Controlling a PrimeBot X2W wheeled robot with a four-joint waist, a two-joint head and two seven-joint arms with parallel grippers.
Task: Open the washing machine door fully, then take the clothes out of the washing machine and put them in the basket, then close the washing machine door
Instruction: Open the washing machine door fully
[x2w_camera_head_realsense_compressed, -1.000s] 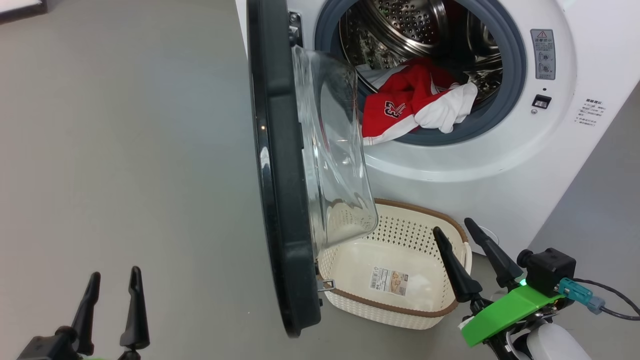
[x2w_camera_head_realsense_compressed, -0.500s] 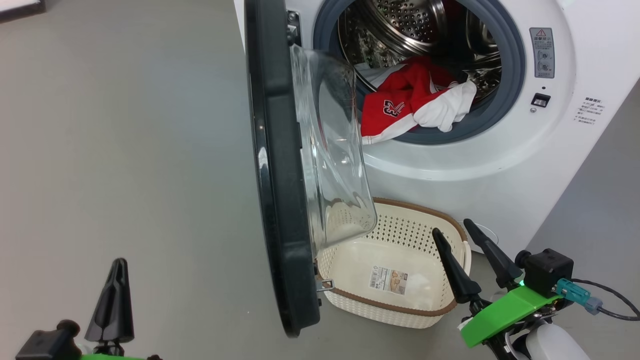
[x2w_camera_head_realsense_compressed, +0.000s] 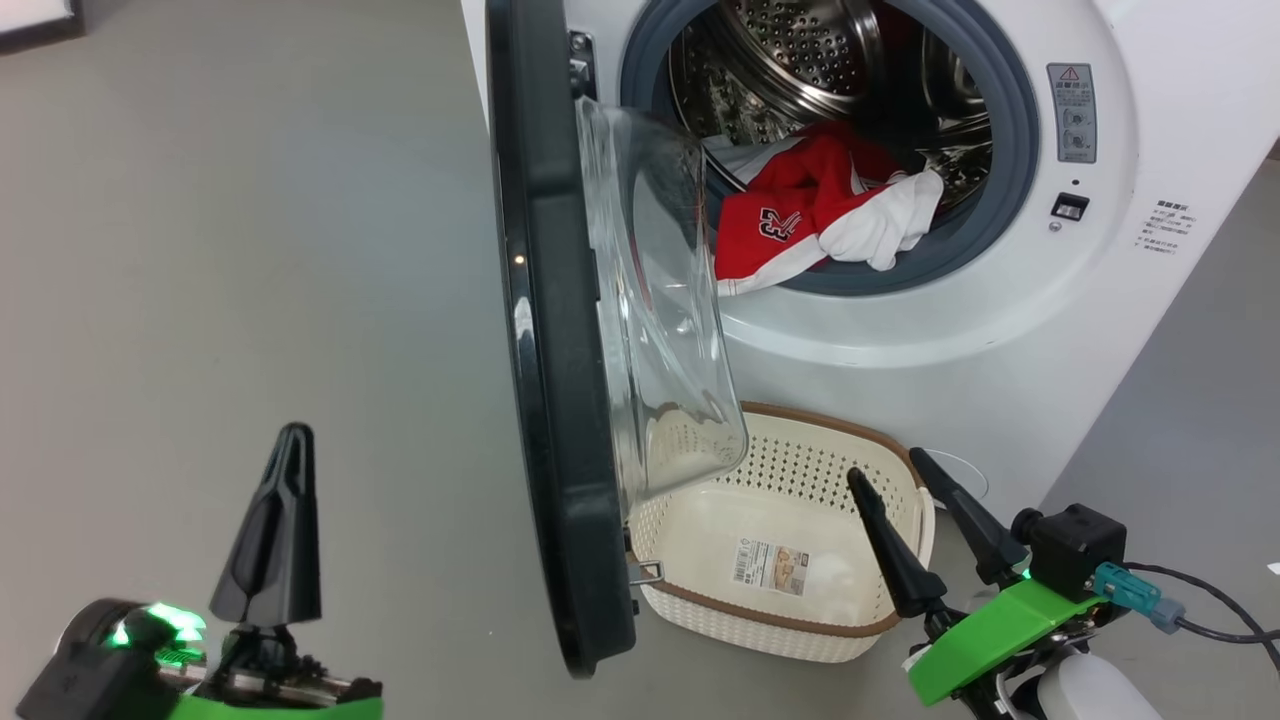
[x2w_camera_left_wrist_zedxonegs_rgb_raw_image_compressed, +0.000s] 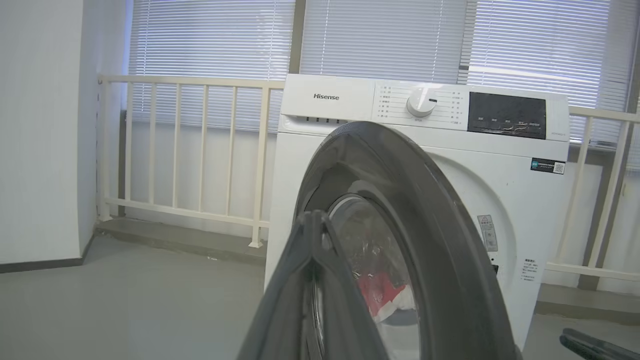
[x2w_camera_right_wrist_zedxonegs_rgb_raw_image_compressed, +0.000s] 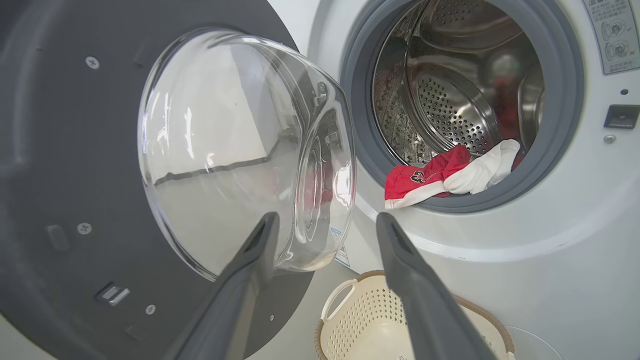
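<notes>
1. left gripper (x2w_camera_head_realsense_compressed: 292, 448), 7 o'clock: fingers pressed together, empty.
2. right gripper (x2w_camera_head_realsense_compressed: 885, 468), 5 o'clock: spread wide, empty, by the basket (x2w_camera_head_realsense_compressed: 700, 608).
3. clothes (x2w_camera_head_realsense_compressed: 800, 225), 1 o'clock, in the washing machine (x2w_camera_head_realsense_compressed: 900, 340) mouth; washing machine door (x2w_camera_head_realsense_compressed: 560, 400) open.

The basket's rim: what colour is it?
Brown with a woven look, topping the cream basket; the head view shows it best.

Grey floor (x2w_camera_head_realsense_compressed: 250, 250) covers the head view's left half. In the left wrist view — cream railing (x2w_camera_left_wrist_zedxonegs_rgb_raw_image_compressed: 190, 150) at mid-left, slatted blinds (x2w_camera_left_wrist_zedxonegs_rgb_raw_image_compressed: 380, 35) along the top, white wall (x2w_camera_left_wrist_zedxonegs_rgb_raw_image_compressed: 40, 125) at far left.
</notes>
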